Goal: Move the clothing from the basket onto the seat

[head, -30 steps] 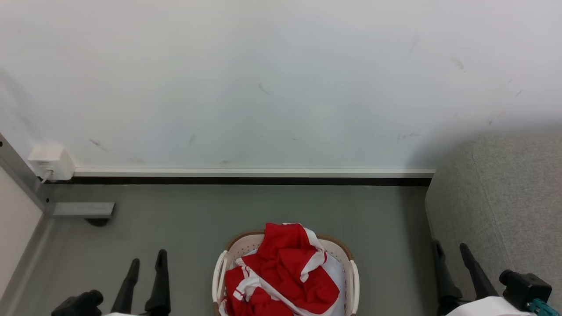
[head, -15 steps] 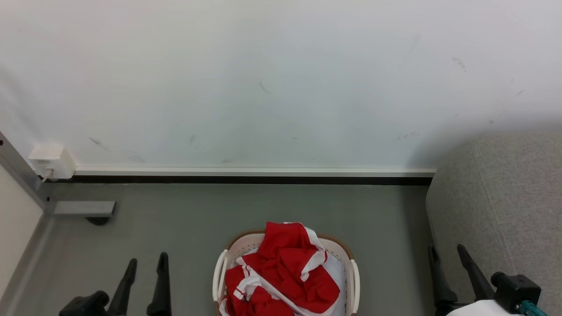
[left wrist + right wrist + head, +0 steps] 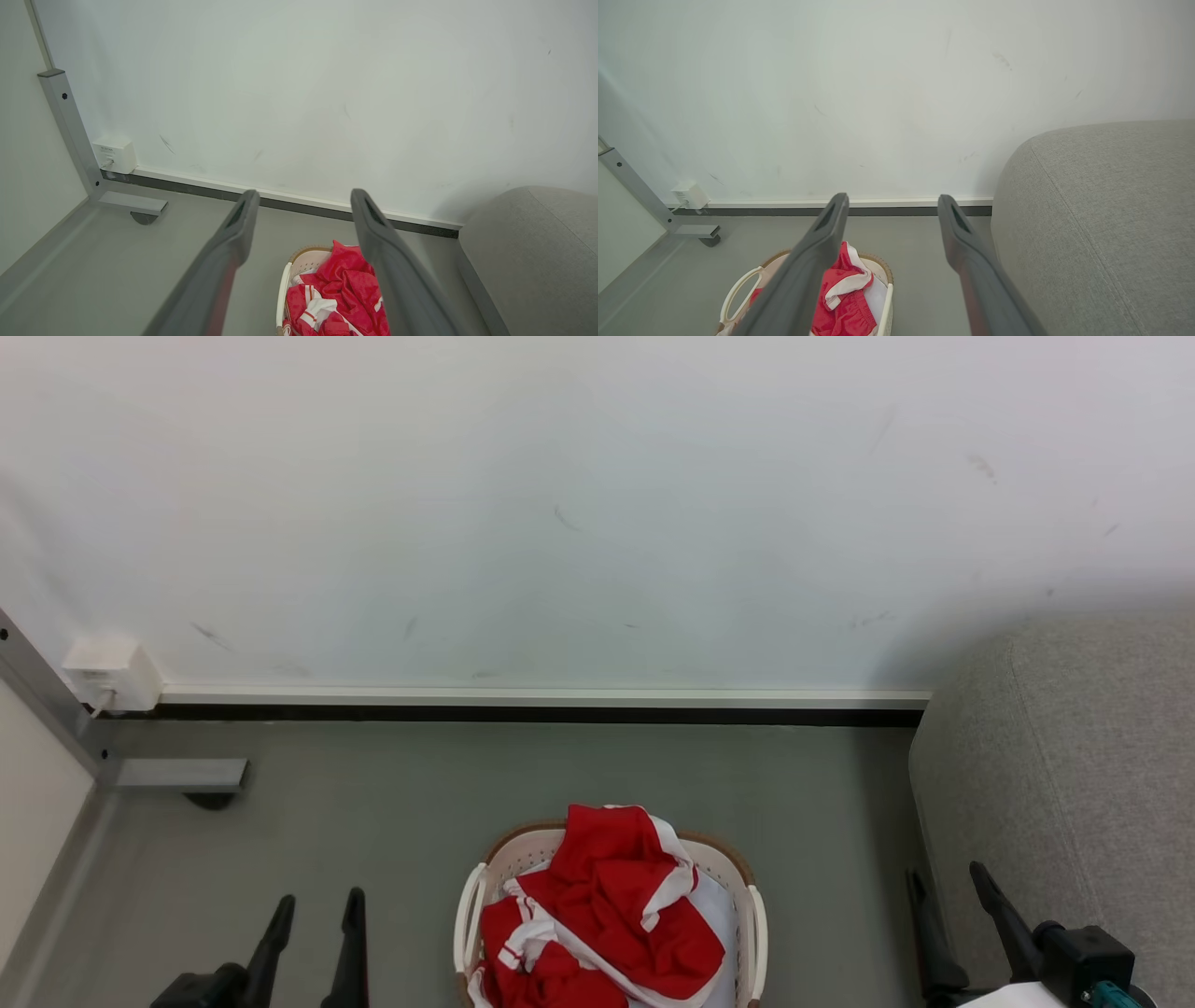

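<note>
Nearby, socket box [image 3: 107,672] left of basket [image 3: 521,852].

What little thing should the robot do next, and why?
Probably reach the right gripper down toward the red clothes heaped in the basket. It and the left gripper are both open, empty and off to the basket's sides, and the sofa sits on the right.

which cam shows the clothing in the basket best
Head view: it looks down on most of the clothing in the basket, nothing in front. Left wrist view shows part between its fingers; in the right wrist view a finger hides much of it.
</note>
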### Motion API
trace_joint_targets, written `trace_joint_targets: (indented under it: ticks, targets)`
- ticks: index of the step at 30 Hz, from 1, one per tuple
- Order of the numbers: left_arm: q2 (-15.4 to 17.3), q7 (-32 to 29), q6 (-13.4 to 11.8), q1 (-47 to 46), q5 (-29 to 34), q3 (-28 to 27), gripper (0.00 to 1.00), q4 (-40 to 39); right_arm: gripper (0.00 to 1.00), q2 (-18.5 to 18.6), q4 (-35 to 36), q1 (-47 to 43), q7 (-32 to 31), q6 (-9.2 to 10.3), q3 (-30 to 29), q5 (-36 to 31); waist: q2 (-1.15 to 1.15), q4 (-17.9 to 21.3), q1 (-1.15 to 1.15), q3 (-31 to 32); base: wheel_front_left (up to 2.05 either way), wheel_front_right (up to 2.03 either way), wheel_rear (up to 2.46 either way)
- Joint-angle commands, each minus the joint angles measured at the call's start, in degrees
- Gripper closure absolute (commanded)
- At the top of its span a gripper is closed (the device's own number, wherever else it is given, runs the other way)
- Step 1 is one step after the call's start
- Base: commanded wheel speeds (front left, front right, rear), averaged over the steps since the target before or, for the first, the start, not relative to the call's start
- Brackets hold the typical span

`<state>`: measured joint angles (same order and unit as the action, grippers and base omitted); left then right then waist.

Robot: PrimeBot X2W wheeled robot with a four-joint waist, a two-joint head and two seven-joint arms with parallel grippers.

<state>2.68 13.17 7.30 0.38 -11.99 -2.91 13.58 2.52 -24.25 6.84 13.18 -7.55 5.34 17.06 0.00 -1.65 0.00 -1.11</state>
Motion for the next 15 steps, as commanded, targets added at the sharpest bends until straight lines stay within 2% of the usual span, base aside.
trace_joint_targets:
  ticks: [1,15]
  targets:
    - [0.48,0.71,0.22,0.30,1.38,-0.01,0.00,0.05,0.00,0.53,-0.39,0.81,0.66,0.10,-0.12,-1.34,0.00,-0.04,0.00,-0.05,0.00,0.00,0.00]
    - [0.57,1.93,0.24,0.26,3.30,0.57,0.00,1.29,0.00,0.56,-2.85,1.09,1.94,0.12,-0.60,-4.75,0.00,-0.14,0.00,-0.35,0.00,0.00,0.00]
